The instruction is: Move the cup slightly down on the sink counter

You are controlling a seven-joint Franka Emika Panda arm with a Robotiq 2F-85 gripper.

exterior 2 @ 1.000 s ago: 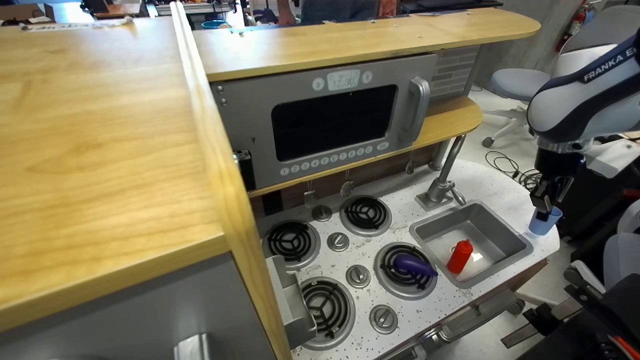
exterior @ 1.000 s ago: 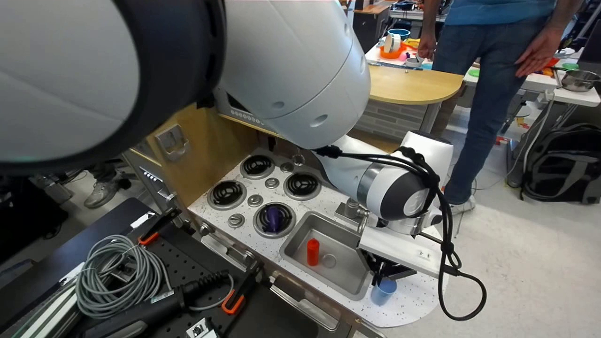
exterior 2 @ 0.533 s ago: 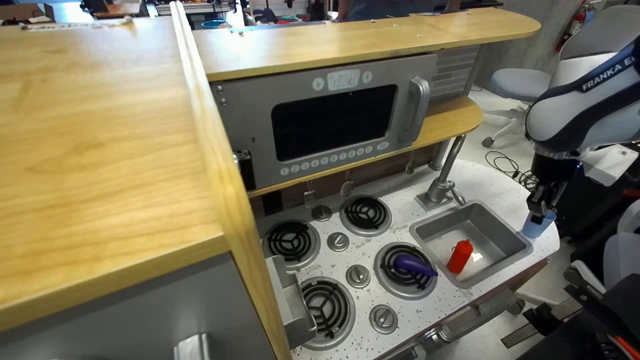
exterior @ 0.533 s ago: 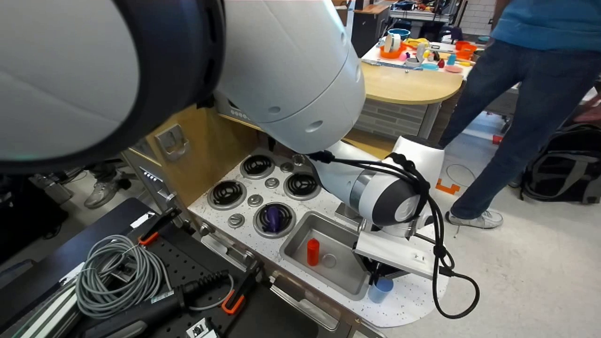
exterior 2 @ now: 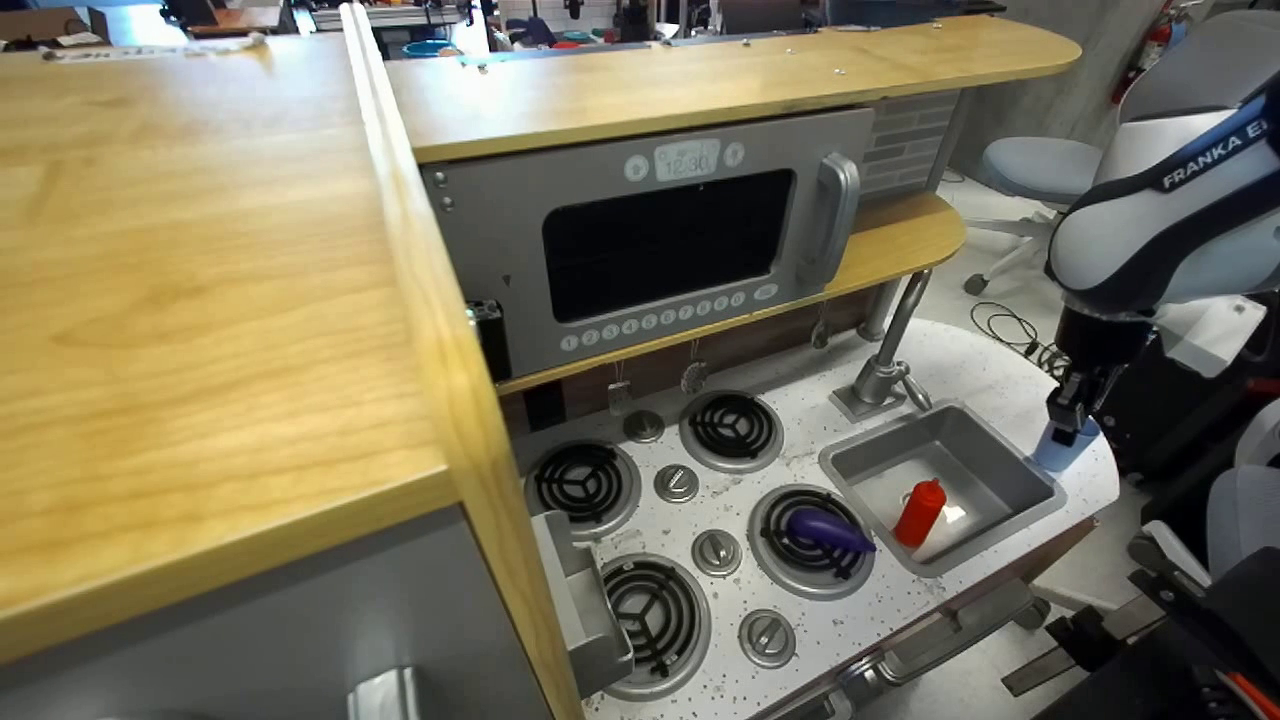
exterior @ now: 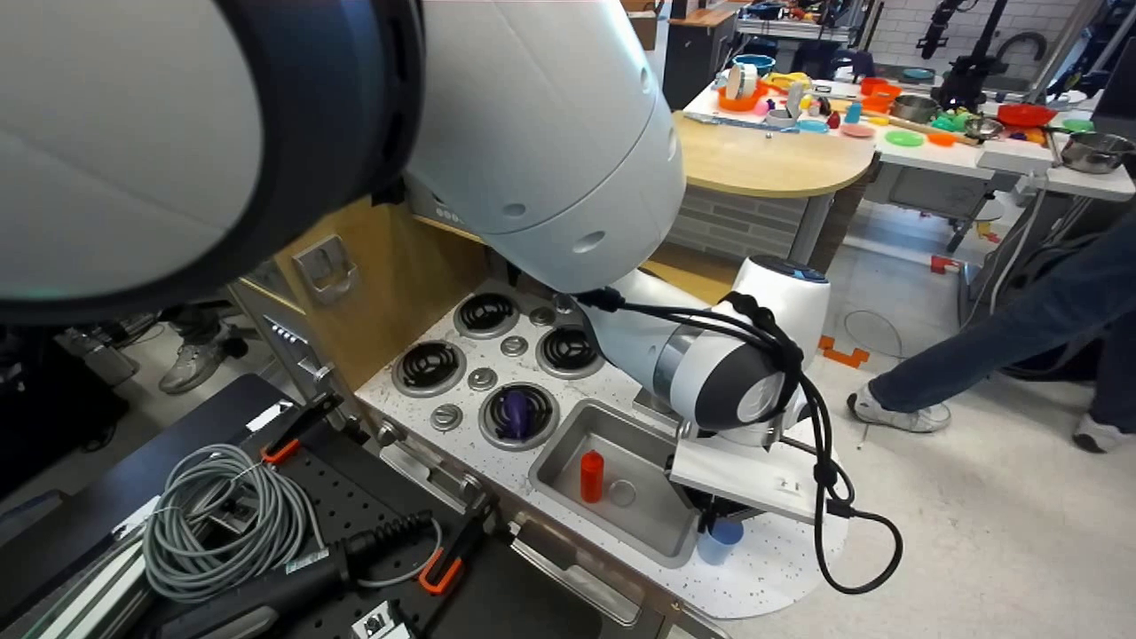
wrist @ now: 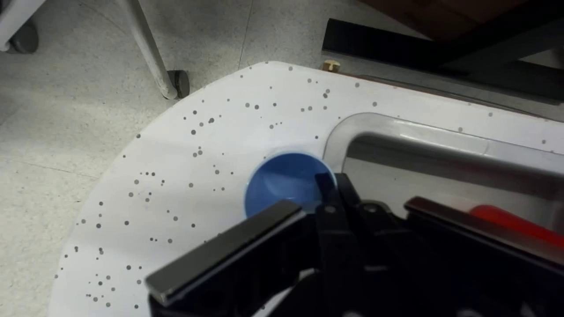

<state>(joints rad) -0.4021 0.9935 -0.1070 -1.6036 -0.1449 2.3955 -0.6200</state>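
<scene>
Grasp done: your fingers (wrist: 349,191) clench the light-blue plastic cup (wrist: 282,180) by its rim; finishing the shift and releasing onto the sink counter (wrist: 176,193) below them likely remain.

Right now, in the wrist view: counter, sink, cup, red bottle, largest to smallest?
1. counter
2. sink
Unranked: cup and red bottle, both smaller than the sink; the bottle is partly hidden and cut off by the frame.
</scene>
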